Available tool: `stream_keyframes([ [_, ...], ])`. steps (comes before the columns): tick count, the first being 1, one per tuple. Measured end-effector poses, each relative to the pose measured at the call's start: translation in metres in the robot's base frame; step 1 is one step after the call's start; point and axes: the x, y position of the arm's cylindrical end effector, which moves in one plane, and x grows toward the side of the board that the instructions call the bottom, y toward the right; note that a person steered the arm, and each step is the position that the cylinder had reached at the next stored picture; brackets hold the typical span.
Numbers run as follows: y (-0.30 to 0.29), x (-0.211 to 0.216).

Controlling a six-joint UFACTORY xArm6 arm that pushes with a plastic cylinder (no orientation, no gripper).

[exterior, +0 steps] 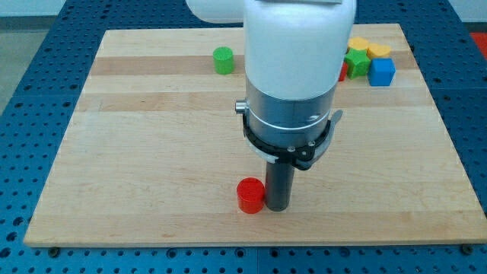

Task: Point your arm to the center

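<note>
Near the view's bottom, on the pale wooden board: my tip, a smooth dark rod end, holding nothing, touching or just beside the red cylinder at its left. Well apart, near the top: green cylinder. Clustered at top right: blue cube, green block, 2 yellow blocks.

A pale wooden board with lengthwise grain bands fills most of the view. It rests on a blue metal table perforated with a regular grid of small holes, visible on all four sides. Lighting is even and bright, casting only soft shadows on the wood.
</note>
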Motion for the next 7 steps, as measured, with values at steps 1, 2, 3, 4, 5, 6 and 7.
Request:
stream_keyframes([
  [1,-0.001,0.000],
  [2,-0.003,0.002],
  [3,-0.008,0.002],
  [4,0.004,0.001],
  [5,0.042,-0.007],
  [6,0.039,-0.024],
  [7,0.014,-0.082],
])
